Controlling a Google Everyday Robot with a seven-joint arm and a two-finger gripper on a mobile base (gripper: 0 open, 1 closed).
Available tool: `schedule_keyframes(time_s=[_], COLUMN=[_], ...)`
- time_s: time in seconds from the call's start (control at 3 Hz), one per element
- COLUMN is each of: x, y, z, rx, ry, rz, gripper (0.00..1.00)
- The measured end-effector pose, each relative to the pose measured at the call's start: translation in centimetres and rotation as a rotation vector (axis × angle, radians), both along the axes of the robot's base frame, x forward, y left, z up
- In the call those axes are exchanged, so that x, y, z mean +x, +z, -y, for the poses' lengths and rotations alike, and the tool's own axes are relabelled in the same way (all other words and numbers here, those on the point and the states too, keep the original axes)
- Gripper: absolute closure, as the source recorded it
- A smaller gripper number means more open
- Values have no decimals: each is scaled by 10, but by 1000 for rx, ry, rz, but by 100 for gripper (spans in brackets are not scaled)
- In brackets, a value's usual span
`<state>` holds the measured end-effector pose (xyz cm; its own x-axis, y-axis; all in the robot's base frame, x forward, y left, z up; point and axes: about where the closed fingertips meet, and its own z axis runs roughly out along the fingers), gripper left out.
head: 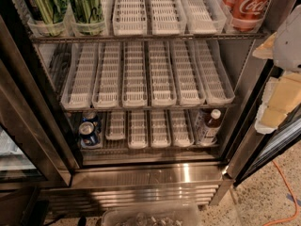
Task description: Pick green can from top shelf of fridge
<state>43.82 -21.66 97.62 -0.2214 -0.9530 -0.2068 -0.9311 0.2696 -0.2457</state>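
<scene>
Green printed metal at 11 o'clock in the camera view: green can (87, 4) stands upright at the front of a white slotted lane on the top shelf (155, 36), base tucked behind the clear lip. Second green can (41, 4) is just beside it toward 10 o'clock, one lane over and also upright. A further green shape sits between and behind the two, too cut off to call. Same shelf, 1 o'clock corner: red Coca-Cola cans (248, 3), well apart from the green ones, with several white lanes between. Fridge (42, 126) has a dark frame. Middle rack (146, 108) carries a row of white lanes. Bottom rack holds blue cans (88, 130) at 8 o'clock and a dark bottle (213, 122) with a white cap at 4 o'clock. Stainless base (150, 174) with vent slats at 6 o'clock, clear bin (150, 215) below it on the floor. Orange cable (288, 192) lies on speckled floor at 5 o'clock. Gripper (281, 97) at 3 o'clock, outside the fridge by the right door frame, shows white and cream parts cropped by the frame edge, well apart from green can. It is spread open.
</scene>
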Motion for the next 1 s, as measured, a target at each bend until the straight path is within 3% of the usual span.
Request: schedule_keyframes(time_s=[0.67, 1.0], x=[-2, -9], y=[-1, -3], z=[-9, -42], rx=[16, 46], ry=[2, 33], rz=[22, 89], gripper=[0, 0])
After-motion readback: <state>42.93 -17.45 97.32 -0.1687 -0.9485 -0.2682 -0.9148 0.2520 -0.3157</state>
